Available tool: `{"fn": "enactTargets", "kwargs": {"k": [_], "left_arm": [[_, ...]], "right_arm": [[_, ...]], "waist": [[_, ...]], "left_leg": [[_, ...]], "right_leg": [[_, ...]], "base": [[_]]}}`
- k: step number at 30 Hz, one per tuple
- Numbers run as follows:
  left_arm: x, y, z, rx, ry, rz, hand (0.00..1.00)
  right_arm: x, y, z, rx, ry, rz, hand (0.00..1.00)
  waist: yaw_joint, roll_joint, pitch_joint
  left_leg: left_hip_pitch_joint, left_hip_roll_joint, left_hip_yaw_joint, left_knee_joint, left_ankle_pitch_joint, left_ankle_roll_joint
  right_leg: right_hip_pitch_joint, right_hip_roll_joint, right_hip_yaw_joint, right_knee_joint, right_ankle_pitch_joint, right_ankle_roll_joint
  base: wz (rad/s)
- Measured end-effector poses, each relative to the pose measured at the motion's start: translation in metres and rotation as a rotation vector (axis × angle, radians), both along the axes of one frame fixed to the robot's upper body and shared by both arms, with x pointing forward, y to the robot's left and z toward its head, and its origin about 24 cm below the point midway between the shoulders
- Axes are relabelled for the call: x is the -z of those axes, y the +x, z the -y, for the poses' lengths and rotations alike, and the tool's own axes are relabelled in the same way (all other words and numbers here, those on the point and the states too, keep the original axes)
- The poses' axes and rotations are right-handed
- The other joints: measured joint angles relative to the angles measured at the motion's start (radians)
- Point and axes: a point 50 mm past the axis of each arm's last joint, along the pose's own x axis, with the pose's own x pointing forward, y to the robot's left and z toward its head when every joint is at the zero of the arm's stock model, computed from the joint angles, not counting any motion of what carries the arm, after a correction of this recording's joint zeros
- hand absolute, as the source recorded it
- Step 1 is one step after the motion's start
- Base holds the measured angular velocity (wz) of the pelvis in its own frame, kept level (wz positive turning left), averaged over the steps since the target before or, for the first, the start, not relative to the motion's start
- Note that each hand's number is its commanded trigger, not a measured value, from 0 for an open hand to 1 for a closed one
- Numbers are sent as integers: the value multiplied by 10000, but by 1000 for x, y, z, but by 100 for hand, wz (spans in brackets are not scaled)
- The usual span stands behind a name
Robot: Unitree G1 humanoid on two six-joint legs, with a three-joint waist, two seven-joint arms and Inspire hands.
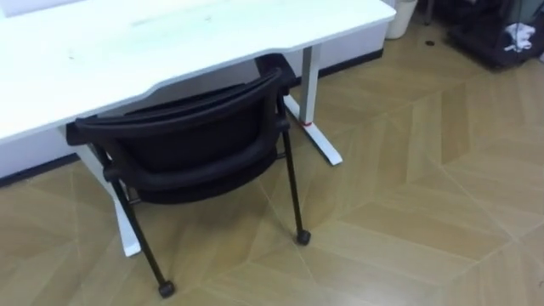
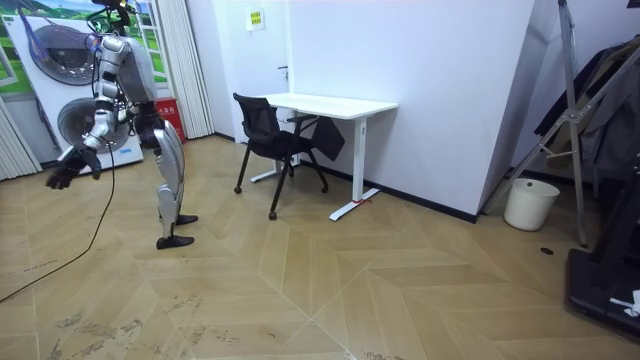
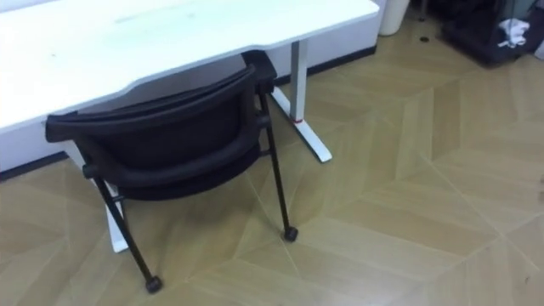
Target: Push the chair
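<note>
A black chair on castors stands with its backrest towards me and its seat tucked under the white desk. In the room view the chair sits at the left end of the desk. I stand a couple of steps away from it on the wooden floor, facing it. My right hand hangs out behind me towards the room view's left. Its fingers are loosely straight and hold nothing.
The desk's white foot runs along the floor right of the chair. A white bin stands by the wall at the far right. Stacked washing machines are behind me. Dark equipment lies at the far right.
</note>
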Motion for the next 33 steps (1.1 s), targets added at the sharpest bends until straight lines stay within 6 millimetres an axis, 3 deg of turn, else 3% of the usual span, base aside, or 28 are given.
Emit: {"fn": "enactTargets", "kwargs": {"k": [3, 6, 8, 12, 14, 18, 20, 25, 28, 33], "left_arm": [[13, -13, 30, 463, -1854, 270, 0], [25, -8, 47, 2354, -3830, 804, 0], [32, 3, 50, 3550, -4721, 1291, 0], [51, 51, 55, 6846, -6561, 2291, 0], [58, 74, 59, 8431, -7345, 2591, 0], [64, 94, 65, 9861, -8200, 2734, 0], [65, 98, 69, 10148, -8539, 2790, 0], [68, 105, 75, 10593, -9176, 2532, 0], [69, 112, 77, 10809, -9279, 2539, 0], [71, 128, 78, 11401, -9196, 2638, 0]], "right_arm": [[12, -1, -24, -1759, 1985, 37, 0], [23, 17, -27, -3486, 2893, 1054, 0], [31, 38, -26, -4479, 3304, 1790, 0], [46, 103, -23, -6763, 4034, 3522, 0], [50, 128, -25, -7768, 4226, 4397, 0], [51, 139, -28, -8436, 4442, 4974, 0], [52, 139, -32, -8556, 4760, 5130, 0], [54, 136, -39, -8861, 5349, 5105, 0], [54, 136, -43, -9292, 5660, 5011, 0], [56, 137, -47, -9811, 6048, 4828, 0]], "waist": [[-43, -33, 19], [-65, -14, 37], [-88, -11, 50], [-242, 50, 199], [-299, 45, 210], [-314, 37, 273], [-339, 30, 384], [-334, 22, 489], [-329, 25, 488], [-274, 54, 490]], "left_leg": [[178, 29, 24, 112, -146, 24], [280, 82, 9, 340, -339, 49], [313, 69, 7, 328, -342, 52], [305, -31, -55, 334, -318, 95], [272, -67, -72, 329, -319, 99], [143, -88, -166, 316, -322, 101], [120, -76, -203, 309, -327, 87], [84, -88, -330, 219, -334, 75], [130, -88, -356, 166, -333, 74], [153, -107, -351, 110, -326, 67]], "right_leg": [[337, 16, -17, -198, 18, 27], [657, 72, -37, -400, 64, 60], [709, 82, -63, -427, 85, 71], [745, 77, -209, -463, 112, 109], [799, 84, -299, -586, 135, 119], [806, 85, -444, -608, 138, 117], [798, 88, -652, -608, 139, 117], [768, 81, -912, -606, 139, 117], [802, 70, -1135, -610, 139, 117], [865, 76, -1120, -760, 141, 114]], "base": [[1], [2], [0], [7], [9], [8], [7], [7], [2], [-2]]}}
